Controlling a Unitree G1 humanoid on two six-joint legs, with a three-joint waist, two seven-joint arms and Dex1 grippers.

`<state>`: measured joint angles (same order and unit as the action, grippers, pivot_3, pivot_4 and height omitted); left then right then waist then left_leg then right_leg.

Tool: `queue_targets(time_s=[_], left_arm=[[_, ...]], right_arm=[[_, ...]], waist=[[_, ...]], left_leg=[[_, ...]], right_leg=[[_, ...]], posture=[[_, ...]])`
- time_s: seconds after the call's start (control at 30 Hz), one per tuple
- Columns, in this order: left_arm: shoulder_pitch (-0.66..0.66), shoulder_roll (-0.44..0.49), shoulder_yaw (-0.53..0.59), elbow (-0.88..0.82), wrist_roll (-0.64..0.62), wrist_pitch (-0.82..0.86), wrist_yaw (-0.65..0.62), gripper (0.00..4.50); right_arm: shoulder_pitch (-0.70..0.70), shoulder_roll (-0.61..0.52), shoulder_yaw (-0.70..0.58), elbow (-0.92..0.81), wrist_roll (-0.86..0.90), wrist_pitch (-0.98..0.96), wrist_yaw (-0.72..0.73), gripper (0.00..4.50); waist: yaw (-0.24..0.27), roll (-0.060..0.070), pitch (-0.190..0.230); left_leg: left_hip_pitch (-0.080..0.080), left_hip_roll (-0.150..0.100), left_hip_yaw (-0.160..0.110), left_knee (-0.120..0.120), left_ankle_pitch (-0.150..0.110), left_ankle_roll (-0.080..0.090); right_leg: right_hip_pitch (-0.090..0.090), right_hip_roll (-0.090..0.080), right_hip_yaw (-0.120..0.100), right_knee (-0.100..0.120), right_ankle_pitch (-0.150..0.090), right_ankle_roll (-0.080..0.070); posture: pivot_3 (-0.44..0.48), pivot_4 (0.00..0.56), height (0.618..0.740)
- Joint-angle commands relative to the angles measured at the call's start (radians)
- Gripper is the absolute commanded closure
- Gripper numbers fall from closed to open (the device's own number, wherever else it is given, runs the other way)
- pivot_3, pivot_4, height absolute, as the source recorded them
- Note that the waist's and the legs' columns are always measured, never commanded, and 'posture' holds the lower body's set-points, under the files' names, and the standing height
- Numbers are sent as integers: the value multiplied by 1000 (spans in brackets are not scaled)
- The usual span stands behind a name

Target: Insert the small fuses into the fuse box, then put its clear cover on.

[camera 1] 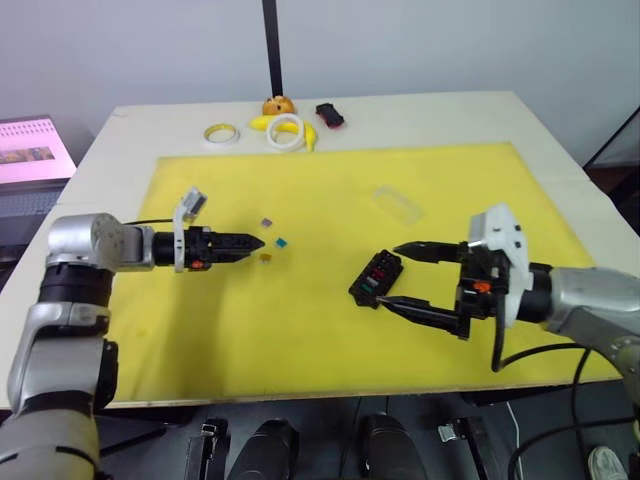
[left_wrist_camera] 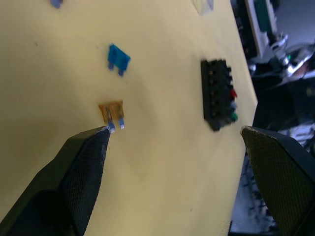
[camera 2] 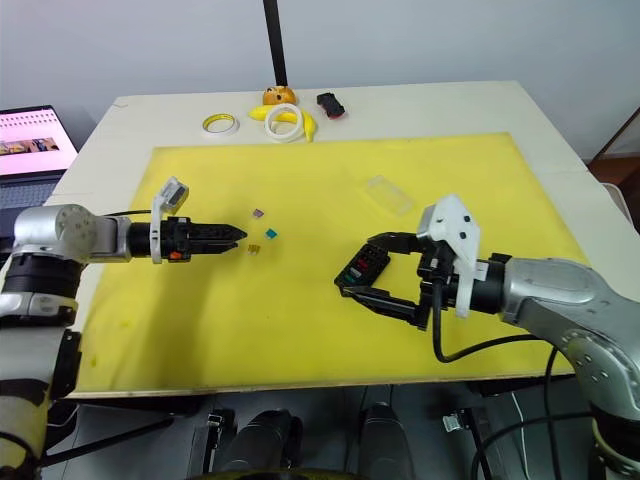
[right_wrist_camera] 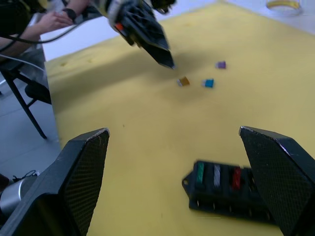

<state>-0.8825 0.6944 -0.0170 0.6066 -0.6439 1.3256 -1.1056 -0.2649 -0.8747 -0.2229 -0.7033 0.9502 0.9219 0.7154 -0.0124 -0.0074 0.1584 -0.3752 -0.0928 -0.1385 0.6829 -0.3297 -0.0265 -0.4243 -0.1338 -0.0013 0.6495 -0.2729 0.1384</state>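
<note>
The black fuse box (camera 1: 376,278) lies on the yellow mat with green, grey and red fuses (right_wrist_camera: 216,176) seated in its slots. My right gripper (camera 1: 390,274) stands open well above the mat at the box's right side, not closed on it. Three loose small fuses lie left of the box: purple (camera 1: 266,222), blue (camera 1: 281,242) and orange (camera 1: 266,257). My left gripper (left_wrist_camera: 174,130) is open, low over the mat, with one fingertip (left_wrist_camera: 101,135) right beside the orange fuse (left_wrist_camera: 111,112). The clear cover (camera 1: 396,203) rests flat on the mat behind the box.
The yellow mat (camera 1: 300,350) covers most of the table. At the back edge stand two tape rings (camera 1: 221,133), a banana (camera 1: 262,122), an orange object (camera 1: 278,104) and a small black and red toy car (camera 1: 329,114). A laptop screen (camera 1: 30,148) sits left. A person's hand (right_wrist_camera: 54,19) shows beyond the table.
</note>
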Motion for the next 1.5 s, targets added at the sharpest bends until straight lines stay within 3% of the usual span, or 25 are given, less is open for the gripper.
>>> queue_targets(time_s=[0.03, 0.27, 0.8, 0.9, 0.97, 1.27, 1.37, 1.47, 1.5], left_arm=[[-44, -16, 10, 79, 23, -12, -9, 0], [-30, -49, -30, 71, 65, -46, -33, 0], [-27, -153, -2, 129, 111, -76, 10, 0], [-33, -158, 5, 150, 122, -79, 18, 809], [-34, -156, -3, 151, 130, -80, 7, 1737], [-48, -153, 5, 176, 154, -97, -2, 1737], [-50, -158, 10, 185, 166, -115, 3, 2645], [-52, -158, 12, 199, 180, -131, 3, 4154], [-53, -157, 12, 203, 183, -135, 1, 4431]], right_arm=[[-40, 18, 36, 2, -28, -38, -18, 11], [-46, 34, 65, 8, -58, -65, -38, 11], [-25, 25, 75, 6, -88, -75, -46, 11], [-24, 26, 77, 10, -97, -78, -45, 0], [-23, 27, 79, 12, -102, -80, -44, 0], [-22, 31, 82, 26, -127, -92, -33, 0], [-19, 29, 83, 29, -131, -97, -30, 0], [-16, 28, 82, 29, -134, -98, -27, 0], [-16, 28, 82, 30, -135, -98, -26, 0]], waist=[[-1, 0, 0], [0, 0, 0], [25, 0, 0], [25, 0, 0], [24, 0, 0], [24, 0, 0], [23, 0, 0], [23, 0, 0], [22, 0, 0]], left_leg=[[0, 0, 0, 0, 0, 0], [0, 0, 0, 0, 0, 0], [0, -1, 0, 1, 0, 0], [0, -1, 0, 1, 0, 0], [0, -1, 0, 1, 0, 0], [0, -1, 0, 1, 0, 0], [0, -1, 0, 1, 0, 0], [0, -1, 0, 1, 0, 0], [0, -1, 0, 1, 0, 0]], right_leg=[[0, 0, 0, 0, 0, 0], [-1, 0, 0, 0, 0, 0], [1, -1, 0, 0, 0, 0], [1, -1, 0, 0, 0, 0], [1, -1, 0, 0, 0, 0], [1, -1, 0, 0, 0, 0], [1, -1, 0, 0, 0, 0], [0, -1, 0, 0, 0, 0], [1, -1, 0, 0, 0, 0]], posture=[[0, 150, 740], [0, 150, 740], [0, 150, 740], [0, 150, 740], [0, 150, 740], [0, 150, 740], [0, 150, 740], [0, 150, 740], [0, 150, 740]])
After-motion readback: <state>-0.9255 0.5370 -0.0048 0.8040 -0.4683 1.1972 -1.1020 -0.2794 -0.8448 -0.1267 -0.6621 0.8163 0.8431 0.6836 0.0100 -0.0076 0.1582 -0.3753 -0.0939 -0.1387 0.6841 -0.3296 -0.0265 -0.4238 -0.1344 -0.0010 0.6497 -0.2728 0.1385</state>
